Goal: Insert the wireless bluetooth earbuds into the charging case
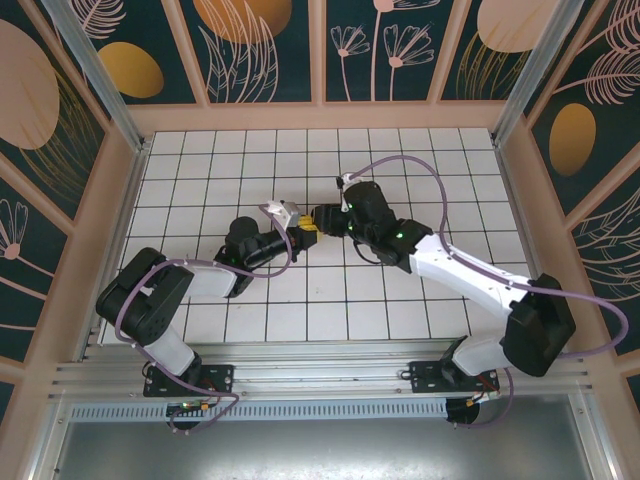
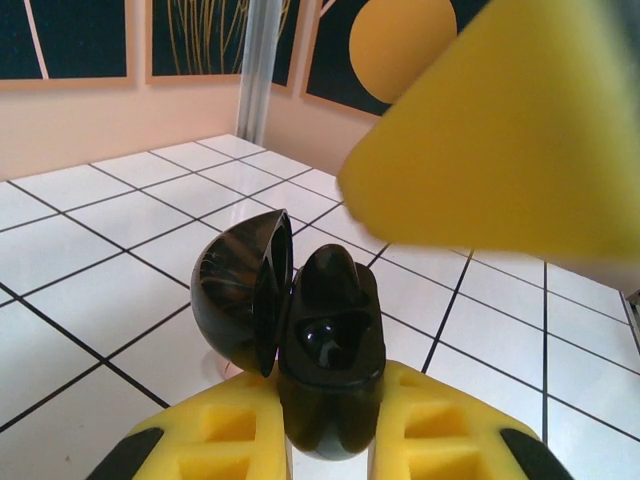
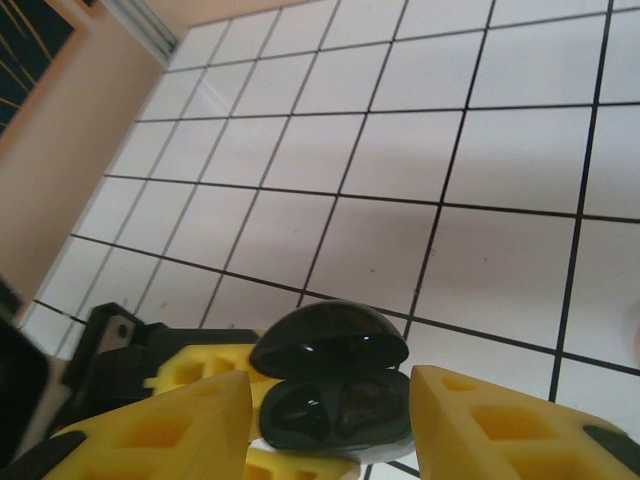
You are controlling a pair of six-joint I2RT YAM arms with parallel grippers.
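The black charging case (image 2: 330, 340) is held off the table between my left gripper's (image 2: 330, 425) yellow fingers (image 2: 215, 435), with its lid (image 2: 245, 290) hinged open. My left gripper (image 1: 297, 233) is shut on the case's lower body. In the right wrist view the case (image 3: 335, 410) shows two wells under the raised lid (image 3: 330, 345). A glossy black earbud (image 3: 303, 405) lies in the right well. The left well is empty. My right gripper (image 3: 330, 425) is open, and its fingers (image 3: 500, 425) stand either side of the case without touching it.
The white tiled table (image 1: 400, 300) lies below both grippers, which meet near its middle (image 1: 322, 217). Peach walls and metal posts (image 1: 95, 70) ring the table. The right gripper's yellow finger (image 2: 500, 130) hangs close above the case in the left wrist view.
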